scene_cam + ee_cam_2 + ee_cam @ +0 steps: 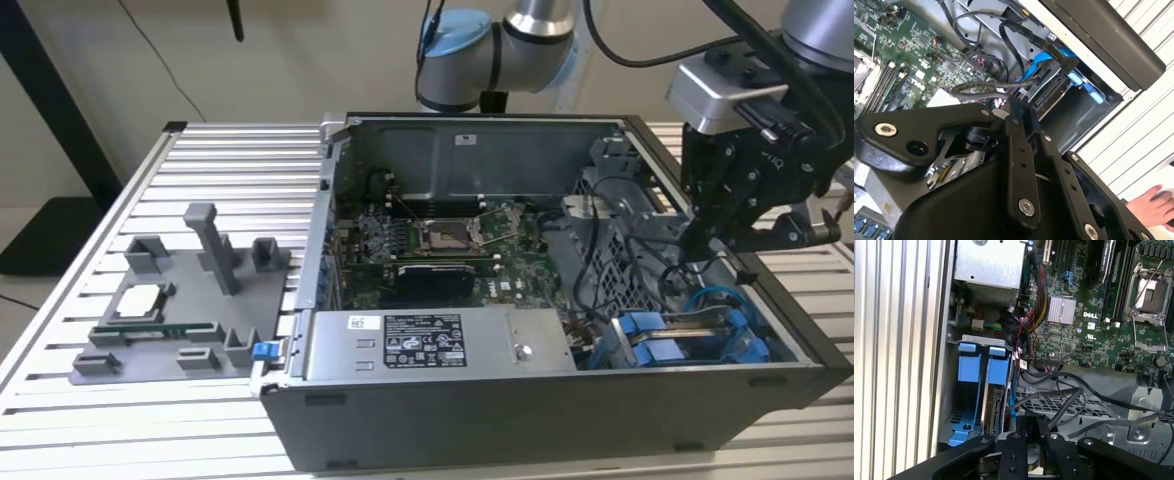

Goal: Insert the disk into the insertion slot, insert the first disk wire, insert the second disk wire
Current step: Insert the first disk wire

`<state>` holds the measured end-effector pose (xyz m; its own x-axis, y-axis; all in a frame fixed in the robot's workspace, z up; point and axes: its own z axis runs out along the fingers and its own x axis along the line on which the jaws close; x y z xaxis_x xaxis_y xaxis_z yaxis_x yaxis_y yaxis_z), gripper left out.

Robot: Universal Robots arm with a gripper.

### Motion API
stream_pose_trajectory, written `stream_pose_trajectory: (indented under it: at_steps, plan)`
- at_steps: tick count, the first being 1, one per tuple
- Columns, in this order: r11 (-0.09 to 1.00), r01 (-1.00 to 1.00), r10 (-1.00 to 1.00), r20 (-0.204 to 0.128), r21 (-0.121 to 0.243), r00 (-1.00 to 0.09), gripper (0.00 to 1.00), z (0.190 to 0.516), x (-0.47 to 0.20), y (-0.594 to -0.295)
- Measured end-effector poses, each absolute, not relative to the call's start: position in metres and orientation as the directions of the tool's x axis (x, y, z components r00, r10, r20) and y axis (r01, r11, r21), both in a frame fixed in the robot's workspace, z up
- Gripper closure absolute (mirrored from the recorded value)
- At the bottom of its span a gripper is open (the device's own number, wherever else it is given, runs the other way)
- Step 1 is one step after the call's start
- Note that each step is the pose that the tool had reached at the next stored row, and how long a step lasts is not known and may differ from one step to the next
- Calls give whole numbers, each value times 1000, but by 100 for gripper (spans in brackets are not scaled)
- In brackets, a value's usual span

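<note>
Ribbed metal bench (pixel 160 430), pale wall behind. The hand (pixel 702 245) hovers over the open case (pixel 534 425), grip impossible to tell. The disk (pixel 994 407) stands in the insertion slot (pixel 949 390), half-hidden by wires (pixel 1064 400).

Exterior view high, angled down on open computer case (pixel 534 420), motherboard (pixel 1089 330) seen close in both wrist views.
</note>
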<state>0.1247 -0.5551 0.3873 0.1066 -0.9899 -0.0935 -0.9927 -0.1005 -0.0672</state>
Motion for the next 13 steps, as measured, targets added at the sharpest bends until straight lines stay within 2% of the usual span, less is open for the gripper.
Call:
stream_pose_trajectory:
  at_steps: [5,13]
  plan:
    - [-101,-994,-990,-96,-46,105,100,386,131,-558]
    - [-101,-994,-990,-104,52,95,100,385,147,-563]
